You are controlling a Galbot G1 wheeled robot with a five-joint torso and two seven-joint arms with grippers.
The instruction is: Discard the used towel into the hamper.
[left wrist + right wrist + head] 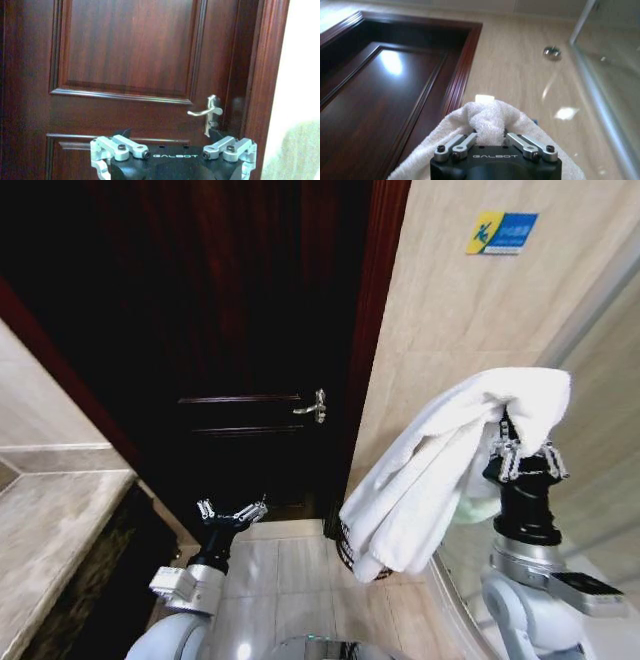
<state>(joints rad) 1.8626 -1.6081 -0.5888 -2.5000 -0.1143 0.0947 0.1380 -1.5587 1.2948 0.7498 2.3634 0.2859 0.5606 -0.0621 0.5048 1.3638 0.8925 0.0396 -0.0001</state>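
Right gripper [490, 140] first, right up at its wrist camera: my fingers are pinched on a bunched fold of the towel [487, 116], white terry crowding up between them. From the head view my right gripper [522, 448] is raised high at my right side, fingers pointing up, and the towel [430, 480] hangs off it in a long drape. Long axis of the towel runs diagonally, from the pinched top end by the gripper down and toward my left, loose end lowest.

Hamper [347, 552] sits on the floor tiles by the wall next to the door frame, mostly hidden behind the towel's lower end; just a bit of dark-red wire rim and bars shows. So it lies below and to the left of my right gripper, and the loose end of the towel hangs in front of it, whether touching I can't tell. Right arm is clearly the nearer one.

Left gripper [232, 513] is low at my left, fingers spread, holding nothing, aimed at the dark wooden door [125, 56] with its handle [207, 111].
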